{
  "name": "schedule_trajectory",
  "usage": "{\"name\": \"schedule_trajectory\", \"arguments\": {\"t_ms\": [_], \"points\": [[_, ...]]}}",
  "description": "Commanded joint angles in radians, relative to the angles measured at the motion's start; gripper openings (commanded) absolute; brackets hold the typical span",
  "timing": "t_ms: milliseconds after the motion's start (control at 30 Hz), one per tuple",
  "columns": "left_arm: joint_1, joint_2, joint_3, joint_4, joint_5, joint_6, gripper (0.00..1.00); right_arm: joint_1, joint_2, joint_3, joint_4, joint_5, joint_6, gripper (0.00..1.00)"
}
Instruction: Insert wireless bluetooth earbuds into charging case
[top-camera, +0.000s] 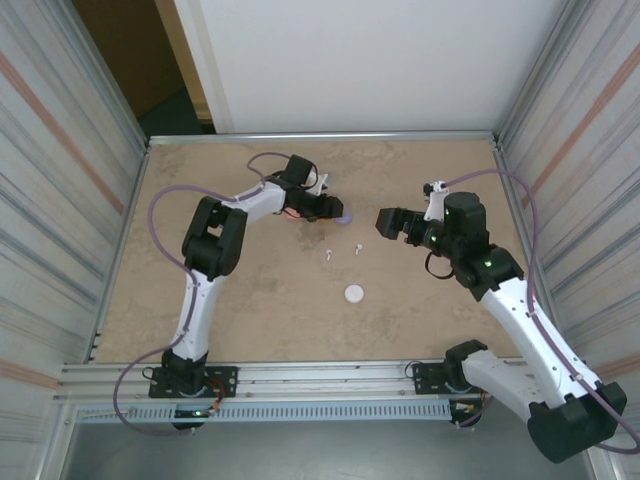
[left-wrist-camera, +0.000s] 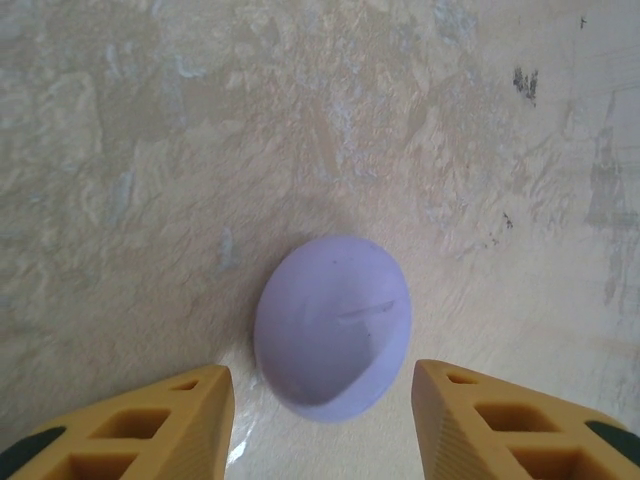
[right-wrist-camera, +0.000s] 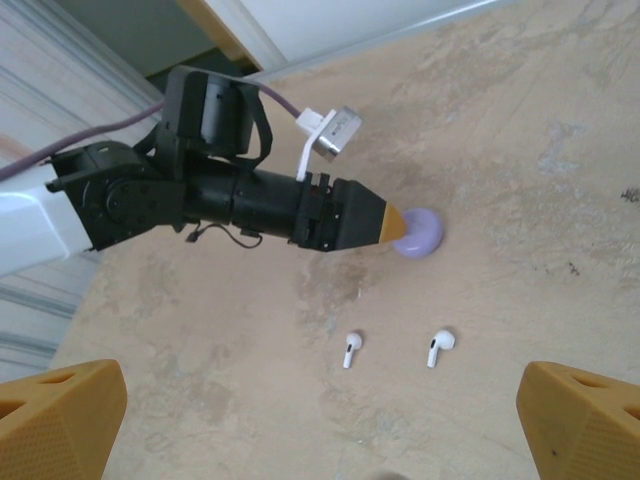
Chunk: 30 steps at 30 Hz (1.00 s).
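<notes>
Two white earbuds lie side by side on the table, stems roughly parallel (pointing toward the right gripper, spread wide, nearer by my judgement); beyond them, purple case between the left gripper's parted, untouching fingers.

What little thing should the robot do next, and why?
Probably the right gripper should dip toward one of the two white earbuds. Both lie loose on the table, and its fingers are wide open with the earbuds ahead between them. The left gripper is busy at the purple case, its own fingers spread either side of it.
</notes>
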Motion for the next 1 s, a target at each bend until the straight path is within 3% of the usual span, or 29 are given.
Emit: {"name": "schedule_trajectory", "arguments": {"t_ms": [0, 200, 400, 533, 967], "points": [[0.015, -0.071, -0.034, 0.016, -0.001, -0.004, 0.51, -0.002, -0.019, 0.047, -0.058, 0.030, -0.021, 0.99], [0.019, -0.198, -0.129, 0.138, 0.044, -0.039, 0.52, 0.043, 0.014, 0.111, -0.244, 0.088, 0.006, 0.96], [0.040, -0.385, -0.301, 0.309, 0.016, -0.078, 0.53, 0.230, 0.117, 0.148, -0.429, 0.257, 0.073, 0.88], [0.057, -0.478, -0.382, 0.358, -0.030, -0.083, 0.53, 0.335, 0.228, 0.166, -0.519, 0.293, 0.139, 0.86], [0.076, -0.610, -0.498, 0.427, -0.095, -0.083, 0.57, 0.516, 0.593, 0.213, -0.521, 0.371, 0.117, 0.84]]}}
